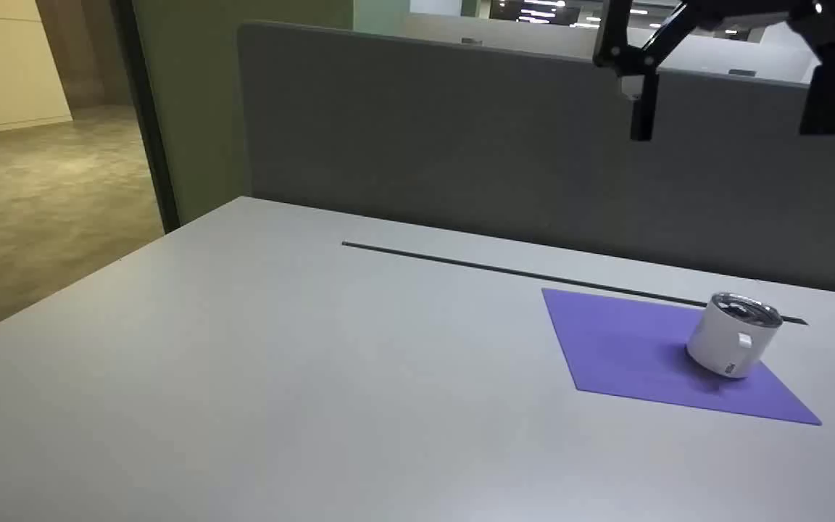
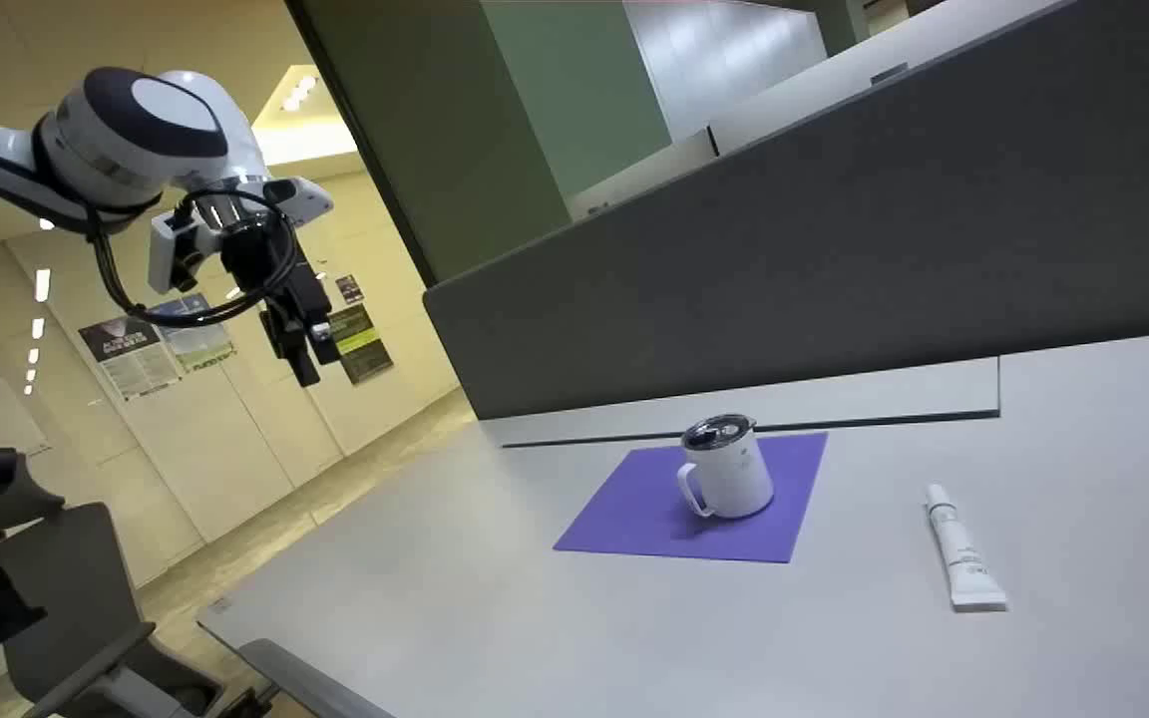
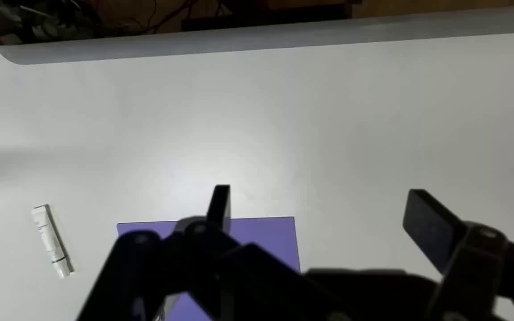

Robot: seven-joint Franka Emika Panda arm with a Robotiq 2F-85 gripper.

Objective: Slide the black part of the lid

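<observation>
A white mug (image 1: pixel 723 344) stands upright on a purple mat; it also shows in an exterior view (image 2: pixel 734 481) with its handle to the left. Its lid (image 1: pixel 746 310) is clear with dark patches and also shows in an exterior view (image 2: pixel 718 432). The black part of the lid is too small to make out clearly. In the wrist view the mug is almost wholly hidden behind my gripper, with only a sliver at the bottom. My gripper (image 1: pixel 730 129) is open and empty, high above the table; it also shows in an exterior view (image 2: pixel 316 367) and the wrist view (image 3: pixel 319 196).
The purple mat (image 1: pixel 613 341) lies on the white table (image 1: pixel 280 391). A white tube (image 2: pixel 961 558) lies beside the mat and also shows in the wrist view (image 3: pixel 51 240). A grey partition (image 1: pixel 461 152) rises behind the table. A dark strip (image 1: pixel 461 262) runs along the table's back.
</observation>
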